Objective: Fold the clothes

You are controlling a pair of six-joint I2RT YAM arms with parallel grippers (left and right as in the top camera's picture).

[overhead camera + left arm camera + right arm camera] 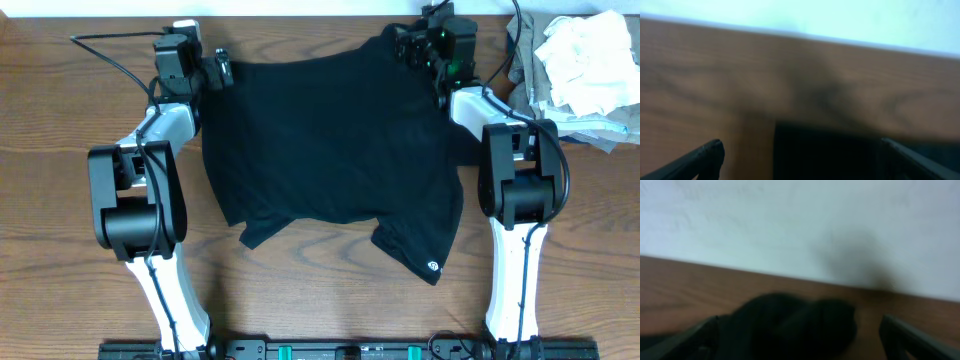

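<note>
Claws both spread apart: left claw (222, 70) at far-left corner of the black cotton T-shirt (330, 140), right claw (408, 45) at far-right corner, cloth bunched inside it. Shirt lies on brown wooden surface (60, 120), stretching from claws toward arm bases; far edge runs claw to claw.

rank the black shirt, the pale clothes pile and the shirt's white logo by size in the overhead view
1. shirt, by far the largest
2. pile, clearly smaller, though the frame edge cuts part of it off
3. logo, a tiny mark near the shirt's lower corner
</note>
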